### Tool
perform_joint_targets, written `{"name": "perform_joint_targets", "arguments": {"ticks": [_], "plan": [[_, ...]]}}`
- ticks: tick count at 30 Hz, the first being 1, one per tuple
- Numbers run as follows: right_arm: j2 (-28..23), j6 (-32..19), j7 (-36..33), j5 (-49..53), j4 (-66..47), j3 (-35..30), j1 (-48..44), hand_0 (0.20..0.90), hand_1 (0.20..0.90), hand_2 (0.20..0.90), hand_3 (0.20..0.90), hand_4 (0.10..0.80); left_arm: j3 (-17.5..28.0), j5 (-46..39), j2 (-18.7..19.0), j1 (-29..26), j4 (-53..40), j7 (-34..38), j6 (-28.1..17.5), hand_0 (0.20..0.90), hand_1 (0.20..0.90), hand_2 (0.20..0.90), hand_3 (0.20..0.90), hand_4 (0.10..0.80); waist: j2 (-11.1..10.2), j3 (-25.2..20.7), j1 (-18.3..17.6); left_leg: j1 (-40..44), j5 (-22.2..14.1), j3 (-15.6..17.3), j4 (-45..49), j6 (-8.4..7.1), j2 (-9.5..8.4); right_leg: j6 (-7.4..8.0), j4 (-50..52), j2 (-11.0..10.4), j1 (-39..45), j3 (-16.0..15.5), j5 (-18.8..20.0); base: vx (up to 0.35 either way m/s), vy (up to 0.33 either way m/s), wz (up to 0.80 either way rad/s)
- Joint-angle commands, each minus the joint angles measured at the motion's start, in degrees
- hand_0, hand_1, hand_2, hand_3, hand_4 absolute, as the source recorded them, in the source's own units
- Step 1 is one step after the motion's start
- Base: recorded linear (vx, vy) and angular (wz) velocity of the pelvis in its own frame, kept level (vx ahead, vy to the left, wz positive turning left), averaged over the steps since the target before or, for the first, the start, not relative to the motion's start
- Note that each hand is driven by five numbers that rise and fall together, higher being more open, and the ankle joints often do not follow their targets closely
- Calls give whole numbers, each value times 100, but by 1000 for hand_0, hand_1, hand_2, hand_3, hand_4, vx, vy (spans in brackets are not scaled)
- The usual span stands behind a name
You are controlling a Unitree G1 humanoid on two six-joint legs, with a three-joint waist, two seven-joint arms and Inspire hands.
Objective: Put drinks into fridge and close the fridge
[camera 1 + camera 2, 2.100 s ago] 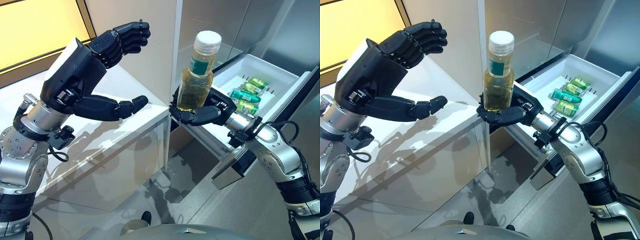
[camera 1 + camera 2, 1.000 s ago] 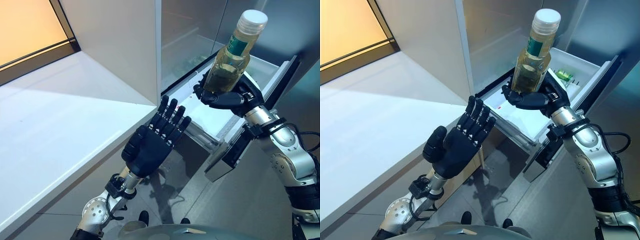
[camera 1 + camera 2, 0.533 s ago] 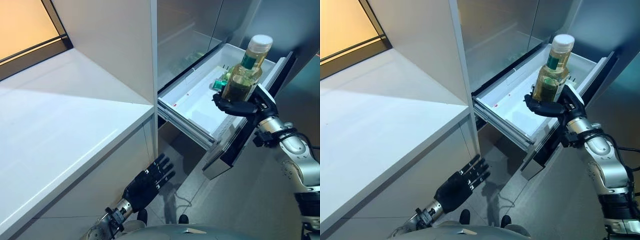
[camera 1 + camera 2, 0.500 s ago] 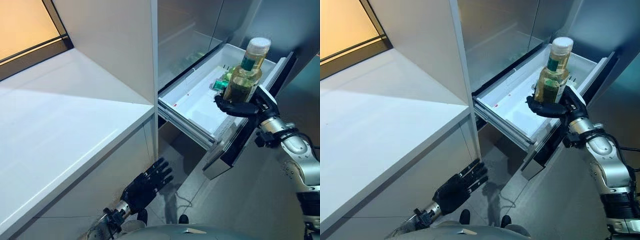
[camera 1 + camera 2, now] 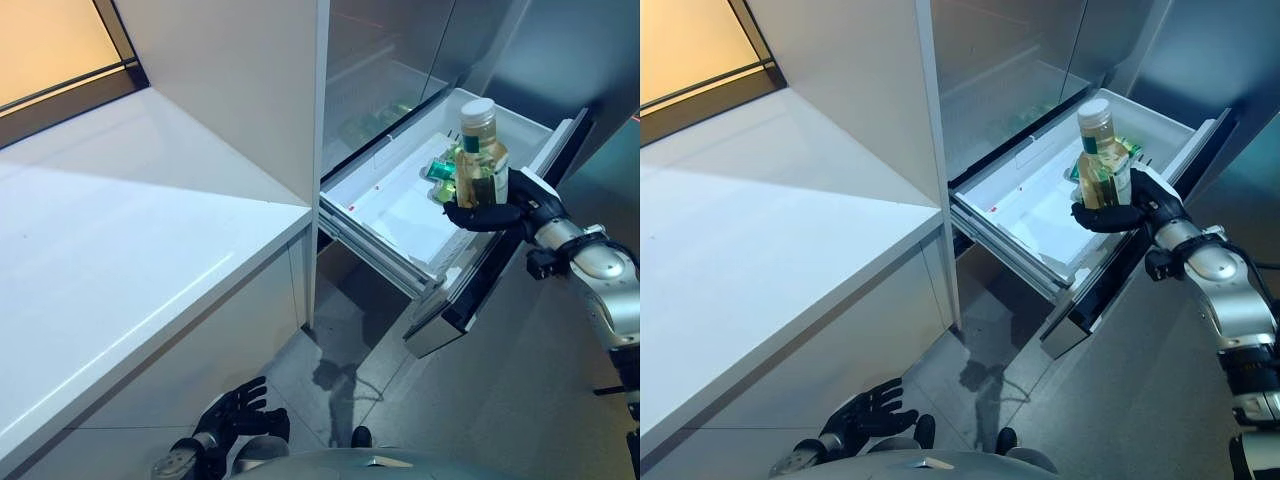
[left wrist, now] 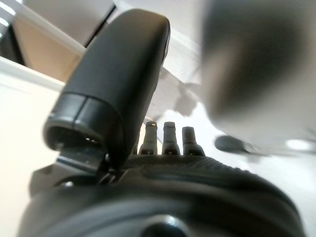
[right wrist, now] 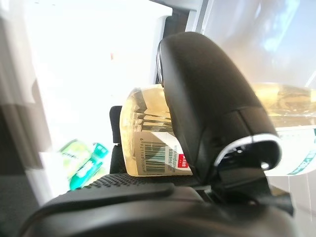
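Observation:
My right hand is shut on a clear bottle of yellow drink with a white cap and green label. It holds the bottle upright over the right side of the open white fridge drawer. The right wrist view shows my thumb curled across the bottle. Green cans lie in the drawer behind the bottle and also show in the right wrist view. My left hand hangs low by the floor, open and empty, with its fingers straight.
A white counter fills the left side, ending at a tall white panel beside the fridge. The drawer's dark front juts out over the grey floor. Steel fridge doors stand above the drawer.
My right hand has moved the bottle mostly sideways and slightly down to over the drawer. My left hand has dropped from beside the counter down toward the floor.

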Motion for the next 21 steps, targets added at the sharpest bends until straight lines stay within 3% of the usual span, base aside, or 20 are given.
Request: {"name": "perform_joint_targets", "arguments": {"ticks": [1,13,21], "plan": [[-519,-837,-17,52,-178,-120,-1691,300,300,300,200,100,29,234,277,87,67,158,-473,900,900,900,900,800,-384,-394,375,-16,-348,302,64,335,-348,75,129,184,-142,-31,217,92,-41,4],[-753,-195,42,-270,1211,1143,-2922,300,300,300,200,100,337,425,624,178,303,488,-381,900,900,900,900,800,-773,0,944,-304,-286,-61,108,348,-325,61,140,269,-269,-214,284,45,-63,9],[-646,753,-25,-326,2593,1767,-3477,300,300,300,200,100,318,390,724,111,338,632,-377,900,900,900,900,800,-885,248,1197,-482,-233,-236,136,342,-318,41,167,287,-362,-330,318,24,-33,8]]}}
